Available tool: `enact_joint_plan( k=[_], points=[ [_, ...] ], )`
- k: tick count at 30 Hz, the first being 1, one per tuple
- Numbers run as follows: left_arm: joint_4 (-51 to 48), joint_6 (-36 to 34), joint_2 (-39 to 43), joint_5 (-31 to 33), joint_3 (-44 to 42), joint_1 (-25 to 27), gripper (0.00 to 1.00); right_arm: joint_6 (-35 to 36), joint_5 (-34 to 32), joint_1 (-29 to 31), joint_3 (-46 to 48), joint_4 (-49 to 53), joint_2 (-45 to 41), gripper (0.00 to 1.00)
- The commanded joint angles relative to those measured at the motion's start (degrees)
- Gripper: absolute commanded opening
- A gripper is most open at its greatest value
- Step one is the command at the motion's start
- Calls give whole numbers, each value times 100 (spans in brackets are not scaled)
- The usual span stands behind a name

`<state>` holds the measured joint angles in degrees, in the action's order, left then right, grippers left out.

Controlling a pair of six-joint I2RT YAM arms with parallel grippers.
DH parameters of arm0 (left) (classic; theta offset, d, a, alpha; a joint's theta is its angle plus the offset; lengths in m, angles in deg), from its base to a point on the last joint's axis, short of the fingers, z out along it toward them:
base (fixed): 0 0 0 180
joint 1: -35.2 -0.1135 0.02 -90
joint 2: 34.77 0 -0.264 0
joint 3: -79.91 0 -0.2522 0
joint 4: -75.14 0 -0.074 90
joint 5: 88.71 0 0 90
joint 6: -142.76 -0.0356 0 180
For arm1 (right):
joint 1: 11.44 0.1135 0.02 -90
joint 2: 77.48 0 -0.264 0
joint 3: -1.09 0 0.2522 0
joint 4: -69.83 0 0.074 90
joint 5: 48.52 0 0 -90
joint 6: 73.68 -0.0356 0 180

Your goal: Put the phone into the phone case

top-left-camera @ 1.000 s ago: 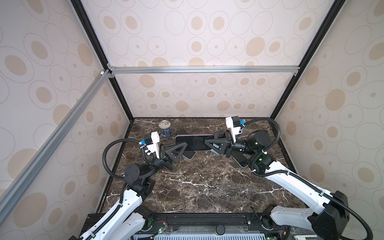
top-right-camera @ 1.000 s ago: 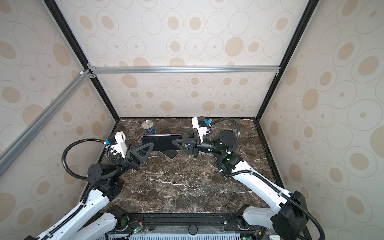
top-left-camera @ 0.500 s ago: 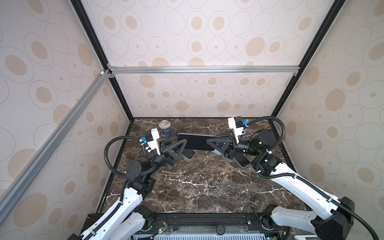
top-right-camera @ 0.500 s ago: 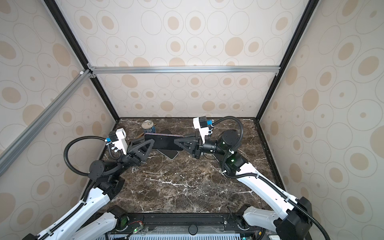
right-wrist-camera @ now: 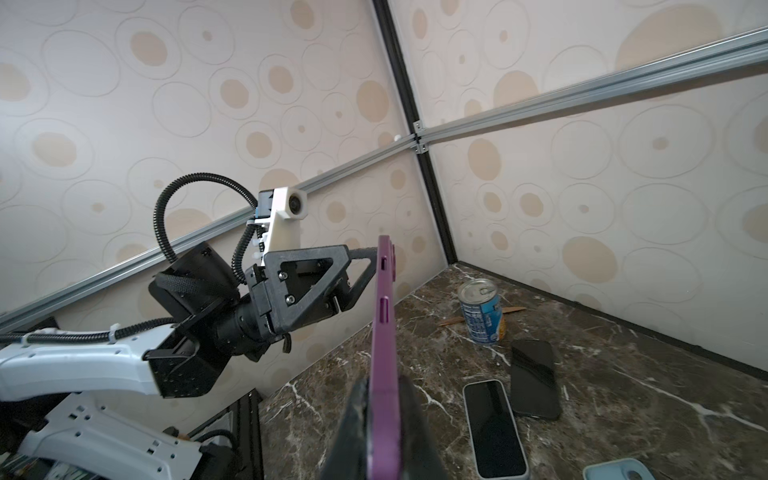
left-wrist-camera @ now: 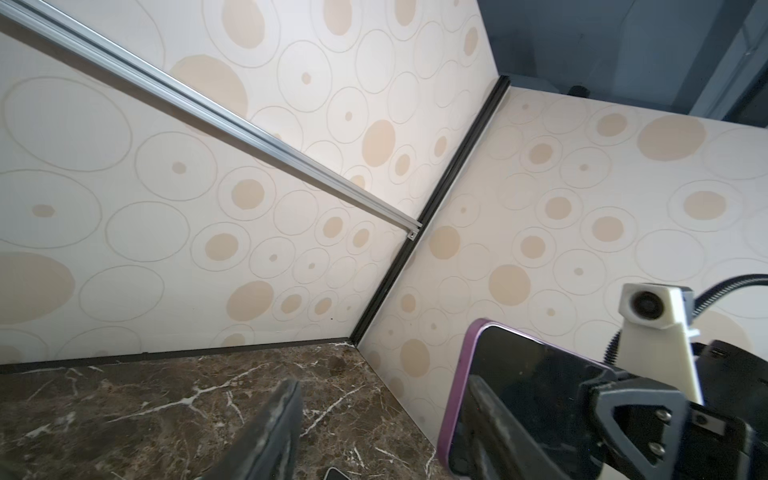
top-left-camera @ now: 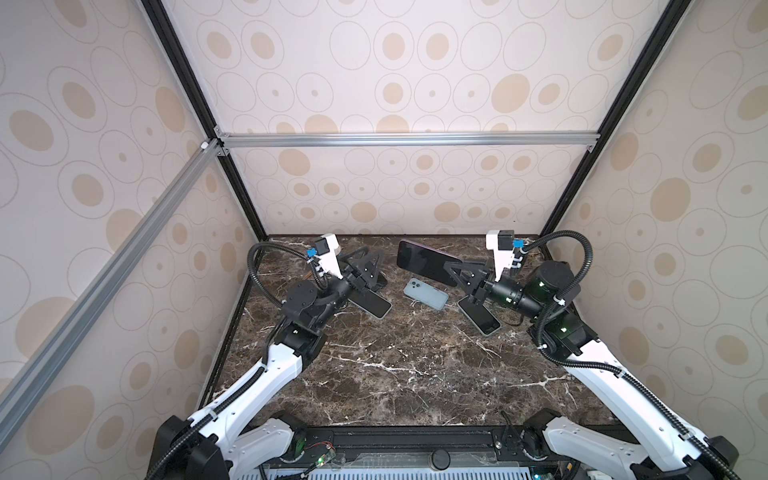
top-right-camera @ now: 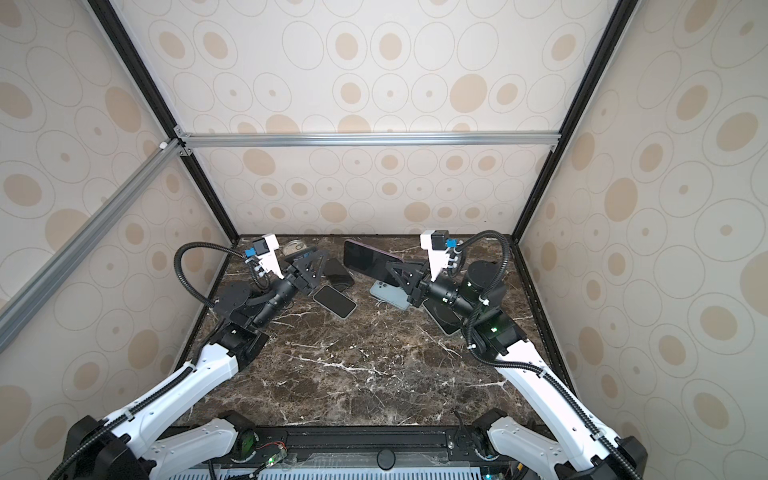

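The phone (top-left-camera: 422,258) has a dark screen and sits inside a purple phone case (right-wrist-camera: 384,332). It hangs tilted above the back of the table in both top views. My right gripper (top-left-camera: 451,270) is shut on its right end, one finger on each face (right-wrist-camera: 384,411). My left gripper (top-left-camera: 368,255) stands open a short way left of the phone's free end, touching nothing. In the left wrist view the phone (left-wrist-camera: 532,382) shows past the left gripper (left-wrist-camera: 382,432), and one finger (left-wrist-camera: 274,432) is bare.
On the marble table (top-left-camera: 415,374) lie a white-edged phone (top-left-camera: 370,302), a black phone (right-wrist-camera: 534,380), a pale blue case or phone back (top-left-camera: 426,294) and another phone (top-left-camera: 482,320) under my right arm. A can (right-wrist-camera: 482,311) stands at the back left.
My left gripper has opened, let go of the phone and moved toward the back of the table. My right gripper has closed on the phone and carried it slightly right.
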<state>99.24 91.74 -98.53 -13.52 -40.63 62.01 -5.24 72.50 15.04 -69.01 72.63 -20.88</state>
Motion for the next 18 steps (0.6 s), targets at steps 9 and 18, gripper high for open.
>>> enact_joint_plan(
  k=[9,18],
  points=[
    [-2665,-881,-2819,357,2707,44,57,1117,-2728,-160,-565,2190,-369,0],
    [-5354,-1710,-5733,605,5514,364,50,1598,-3618,-187,-661,3141,-142,0]
  ],
)
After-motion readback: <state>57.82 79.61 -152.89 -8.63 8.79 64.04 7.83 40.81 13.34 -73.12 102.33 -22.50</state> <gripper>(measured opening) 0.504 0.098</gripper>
